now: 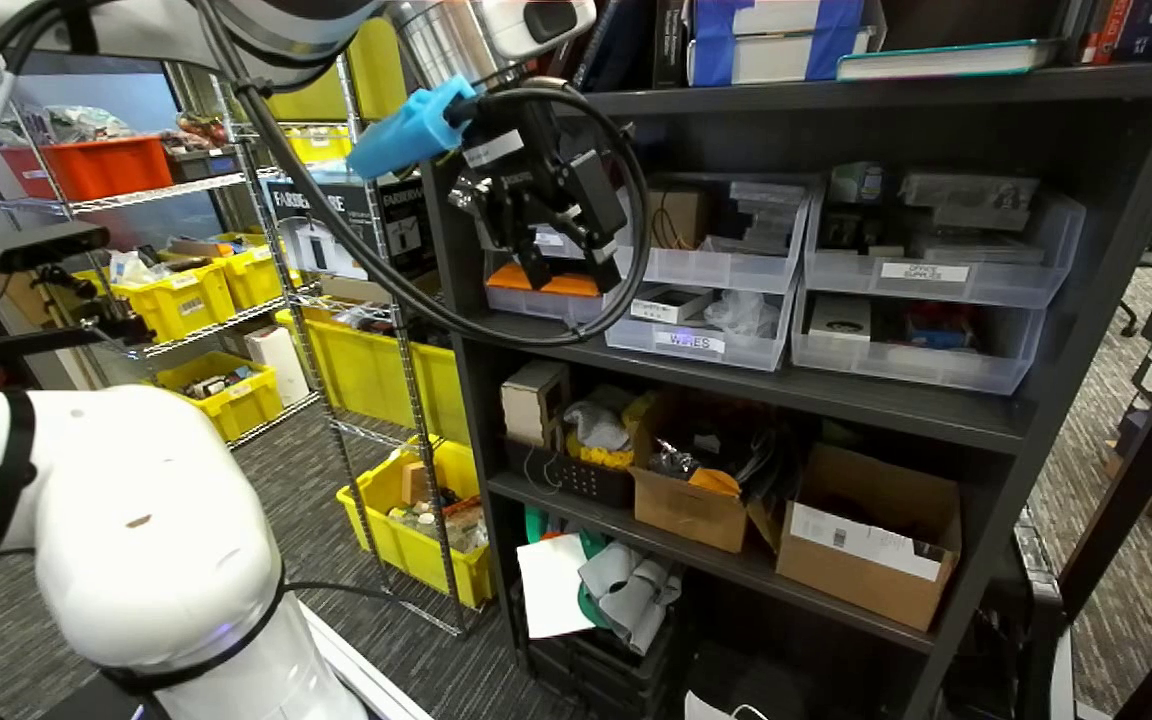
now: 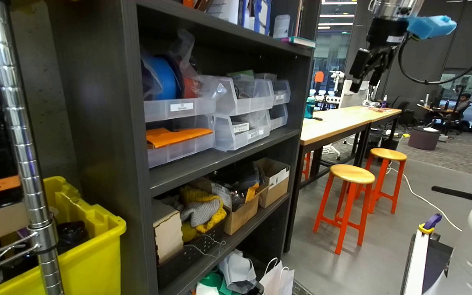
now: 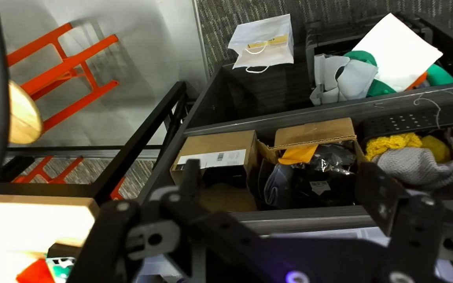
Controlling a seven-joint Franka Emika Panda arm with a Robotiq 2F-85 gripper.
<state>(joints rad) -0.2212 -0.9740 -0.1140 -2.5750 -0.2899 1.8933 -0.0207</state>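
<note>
Wood-grained shelving point(image 1: 836, 402), angular black claw point(image 1: 572, 274)

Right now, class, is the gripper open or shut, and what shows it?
Open. In the wrist view, the gripper has its fingers spread wide apart, with nothing held between them. Both exterior views show the gap.

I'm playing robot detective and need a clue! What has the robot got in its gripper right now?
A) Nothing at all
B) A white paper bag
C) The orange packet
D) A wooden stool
A: the gripper hangs in the air with its jaws apart and nothing between them, while the orange packet lies in a clear bin on the shelf.
</note>
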